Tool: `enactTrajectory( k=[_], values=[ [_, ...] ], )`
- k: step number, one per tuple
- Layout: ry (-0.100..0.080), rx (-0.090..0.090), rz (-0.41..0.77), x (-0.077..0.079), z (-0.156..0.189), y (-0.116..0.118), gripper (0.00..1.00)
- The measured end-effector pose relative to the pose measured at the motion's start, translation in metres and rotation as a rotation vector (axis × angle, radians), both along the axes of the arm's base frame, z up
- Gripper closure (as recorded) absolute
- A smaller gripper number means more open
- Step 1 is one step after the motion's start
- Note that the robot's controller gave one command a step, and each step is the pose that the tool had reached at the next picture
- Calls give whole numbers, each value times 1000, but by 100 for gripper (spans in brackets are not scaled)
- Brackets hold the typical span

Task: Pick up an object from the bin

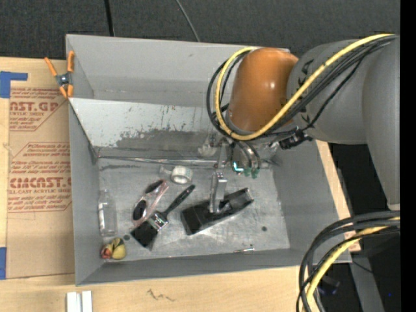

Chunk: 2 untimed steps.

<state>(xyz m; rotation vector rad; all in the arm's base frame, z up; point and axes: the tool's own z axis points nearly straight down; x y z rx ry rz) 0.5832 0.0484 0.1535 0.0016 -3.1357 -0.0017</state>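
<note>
The gripper (218,188), its spread not to be told, is seen right of centre over a black bar (198,218), judged stiff and light, best taken across its narrow middle.

Dark grey floor (312,5) beyond the worktop's far edge, with two thin black cables (180,8) crossing it. Light wooden worktop (214,294); pencil scribble (156,296) near its front edge. Light even, diffuse.

Sunglasses (147,203), black brush (175,203), clear vial (106,216) and yellow toy (116,249) lie leftward.
</note>
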Motion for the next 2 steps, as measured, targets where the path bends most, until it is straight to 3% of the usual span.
enactTrajectory(
  k=[1, 2],
  values=[
    [-8, 0, 0, 2, 4, 0, 0],
    [-17, 1, 156, -22, -31, -16, 0]
  ],
)
